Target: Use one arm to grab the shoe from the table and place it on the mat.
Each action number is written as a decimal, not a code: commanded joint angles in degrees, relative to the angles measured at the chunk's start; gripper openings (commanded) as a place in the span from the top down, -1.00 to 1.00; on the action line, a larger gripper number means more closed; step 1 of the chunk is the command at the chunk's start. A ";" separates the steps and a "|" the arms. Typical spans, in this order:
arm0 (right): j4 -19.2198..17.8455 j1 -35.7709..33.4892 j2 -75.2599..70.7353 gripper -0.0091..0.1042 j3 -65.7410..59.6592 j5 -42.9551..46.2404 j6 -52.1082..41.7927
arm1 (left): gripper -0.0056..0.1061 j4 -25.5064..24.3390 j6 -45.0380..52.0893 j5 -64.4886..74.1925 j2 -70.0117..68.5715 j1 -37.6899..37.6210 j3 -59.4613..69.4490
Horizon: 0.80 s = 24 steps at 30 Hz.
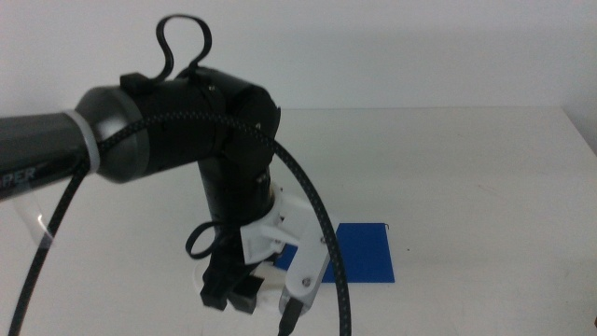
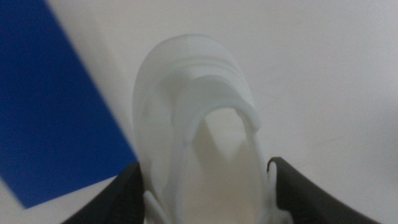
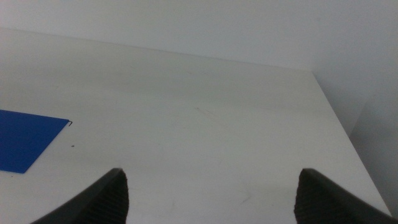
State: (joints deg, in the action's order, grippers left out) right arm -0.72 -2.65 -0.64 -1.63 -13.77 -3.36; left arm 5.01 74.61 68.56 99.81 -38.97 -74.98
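My left arm (image 1: 168, 131) reaches in from the left and points its gripper (image 1: 247, 291) down near the table's front edge. In the left wrist view the gripper (image 2: 206, 167) has its dark jaws against both sides of the white shoe (image 2: 193, 106), which looks blurred and close. In the middle view only a bit of the shoe (image 1: 272, 293) shows under the white gripper part. The blue mat (image 1: 368, 252) lies just right of the shoe, and it also shows in the left wrist view (image 2: 50, 106). My right gripper (image 3: 211, 183) is open and empty above the table, out of the middle view.
The white table (image 1: 448, 177) stretches back to a white wall. A black cable (image 1: 326, 233) loops down over the left gripper and across the mat's middle. The right wrist view shows the mat's corner (image 3: 25, 140) and the table's far right edge (image 3: 336, 118).
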 commanded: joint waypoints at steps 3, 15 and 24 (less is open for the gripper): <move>-0.62 0.06 0.16 -0.53 -0.31 4.18 -0.58 | 0.92 -0.11 0.44 6.60 -2.50 -0.11 -4.55; -0.62 0.06 0.16 -0.53 -0.31 4.18 -0.58 | 0.92 -3.71 8.45 6.60 3.66 -0.11 -13.59; -0.62 0.06 0.16 -0.53 -0.31 4.18 -0.58 | 0.92 -1.83 10.56 6.60 14.03 -0.17 -24.58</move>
State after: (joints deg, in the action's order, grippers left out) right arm -0.72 -2.65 -0.64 -1.63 -13.77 -3.36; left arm 1.54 84.61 69.76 115.87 -38.97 -96.35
